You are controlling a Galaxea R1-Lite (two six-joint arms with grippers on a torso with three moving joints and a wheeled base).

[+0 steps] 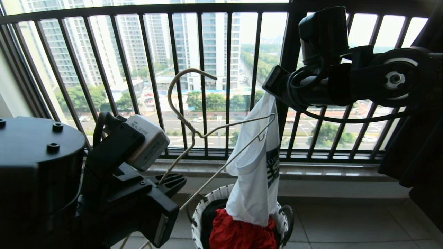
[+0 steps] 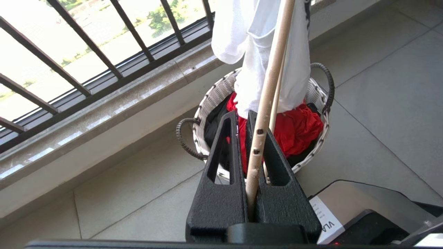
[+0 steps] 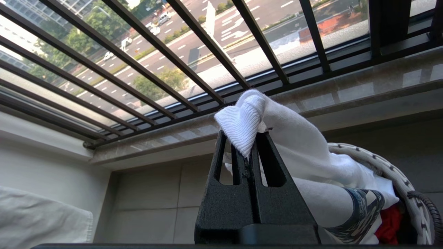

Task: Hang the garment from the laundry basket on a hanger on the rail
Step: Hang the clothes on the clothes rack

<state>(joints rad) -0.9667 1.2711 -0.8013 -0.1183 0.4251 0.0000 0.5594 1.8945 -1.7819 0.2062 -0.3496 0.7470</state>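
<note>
You had the right gripper (image 3: 250, 147) clamped on the white crew-neck T-shirt (image 1: 254, 180), lifted at twelve o'clock above the round white woven basket (image 1: 202, 211), so your left gripper (image 2: 246, 121), clamped on the cream wire hanger (image 1: 193, 133), could thread it in.

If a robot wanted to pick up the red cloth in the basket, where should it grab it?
Probably the bunched top fold of the red cloth, coming straight down from above: it lies below the laundry basket rim beside the hanging T-shirt, and the rim blocks the sides.

White T-shirt (image 1: 254, 180), red cloth (image 1: 238, 233), white dark-dotted basket (image 1: 200, 211)
</note>
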